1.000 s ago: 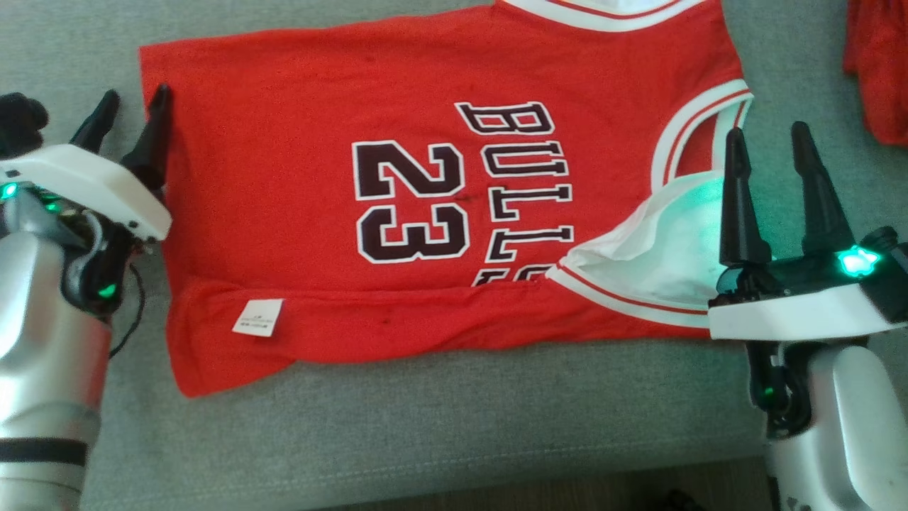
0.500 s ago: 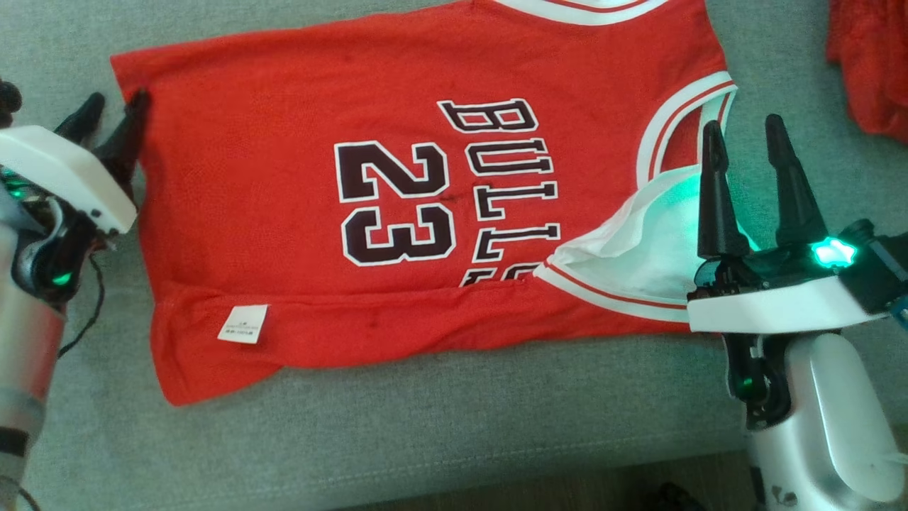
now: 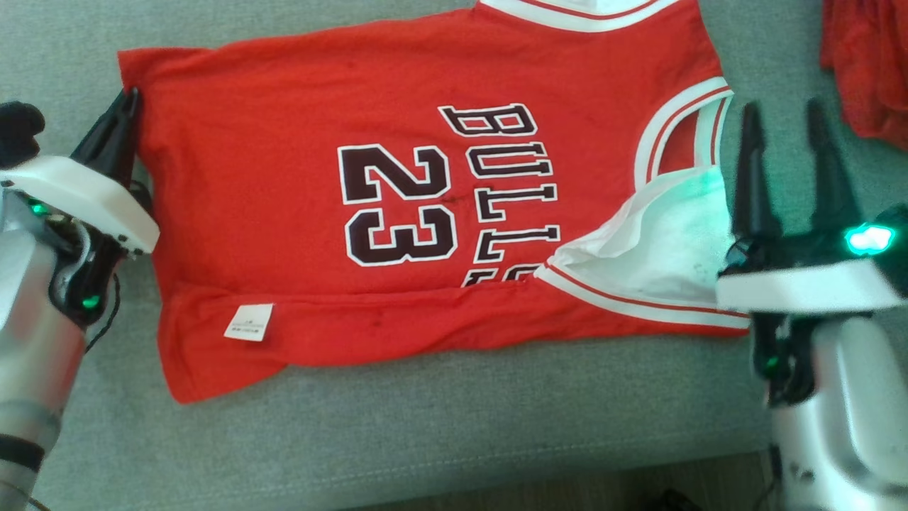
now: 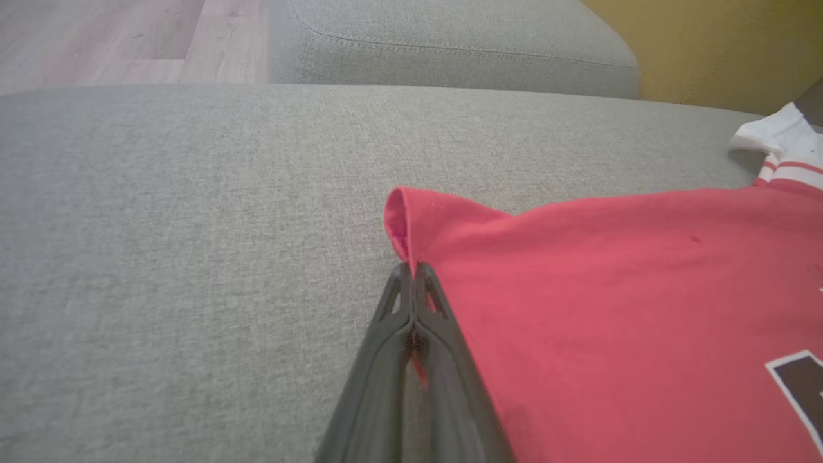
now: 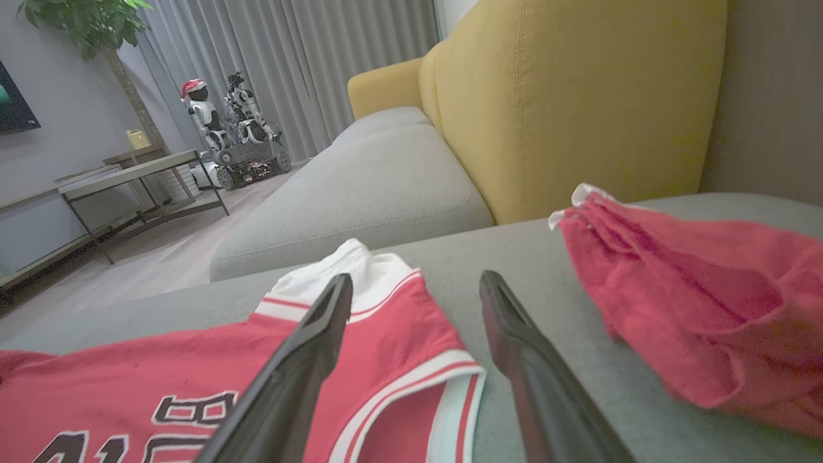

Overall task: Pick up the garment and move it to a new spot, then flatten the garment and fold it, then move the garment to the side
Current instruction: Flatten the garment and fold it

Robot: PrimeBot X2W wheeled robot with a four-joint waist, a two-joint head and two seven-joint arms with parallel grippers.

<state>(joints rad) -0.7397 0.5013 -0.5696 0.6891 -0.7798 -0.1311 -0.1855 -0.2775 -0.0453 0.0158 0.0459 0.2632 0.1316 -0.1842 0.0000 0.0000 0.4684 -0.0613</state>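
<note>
A grey sofa seat [image 3: 425, 440] is spread beneath both pincers, with the red jersey [image 3: 284, 142] laid flat between them. A second red cloth [image 3: 865, 71] is seen right of the right pincer [image 3: 780, 113], whose fingers are spread wide with nothing gripped. The left pincer [image 3: 130, 99] is pinched closed on the jersey's hem.

Seeing grey sofa seat [image 3: 397, 433], crumpled red cloth [image 5: 694, 308] lying on it near yellow backrest [image 5: 578, 96]. Also spotting second grey cushion [image 5: 366, 186] beyond, pale wood floor [image 4: 96, 38], grey curtains [image 5: 289, 58], leafy plant [image 5: 90, 19], metal side table [image 5: 128, 172] (small robot figures [image 5: 225, 122] standing just beside it, in front of curtains).
</note>
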